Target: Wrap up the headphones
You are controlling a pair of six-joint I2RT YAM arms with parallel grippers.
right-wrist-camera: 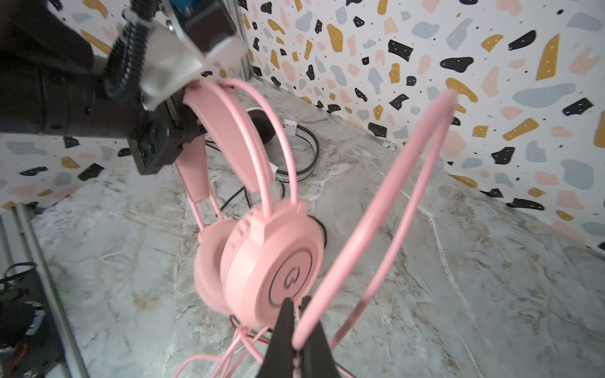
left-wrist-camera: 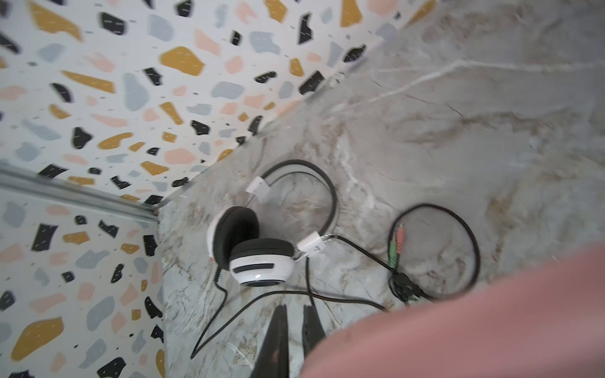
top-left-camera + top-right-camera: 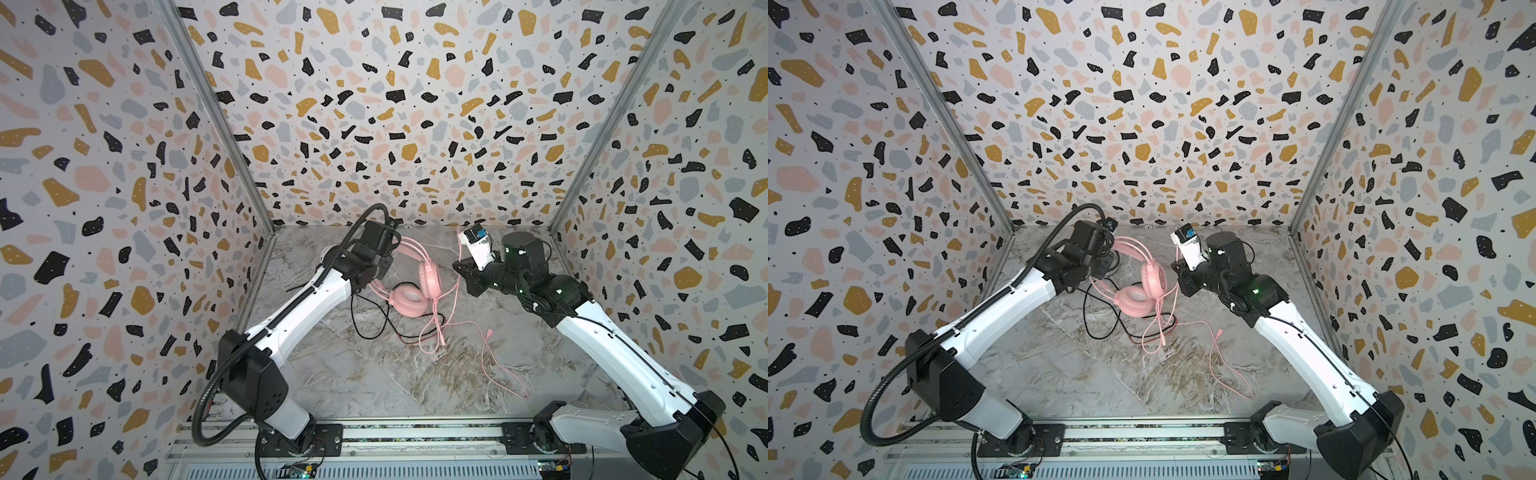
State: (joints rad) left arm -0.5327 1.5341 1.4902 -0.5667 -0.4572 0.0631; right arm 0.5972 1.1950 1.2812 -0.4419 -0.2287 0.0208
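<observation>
- Headphones: neither set is wrapped yet, by my judgement; you are early in the job.
- White set (image 2: pixel 258 252) lies on the table (image 2: pixel 458 114) near the back left corner, its black cable (image 2: pixel 425 205) sprawled loose.
- Left gripper (image 2: pixel 294 311) clamps the pink set (image 1: pixel 271 261) by its headband, hanging it above the table.
- Right gripper (image 1: pixel 299 327) pinches the pink cable (image 1: pixel 375 212), lifted beside the earcup.
- Most of that cable trails loose on the table; you have every turn left to make.

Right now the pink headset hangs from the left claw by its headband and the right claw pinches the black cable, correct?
The right claw pinches the pink cable, not the black one; the right wrist view shows it. The pink headset hangs from the left claw by its headband.
</observation>
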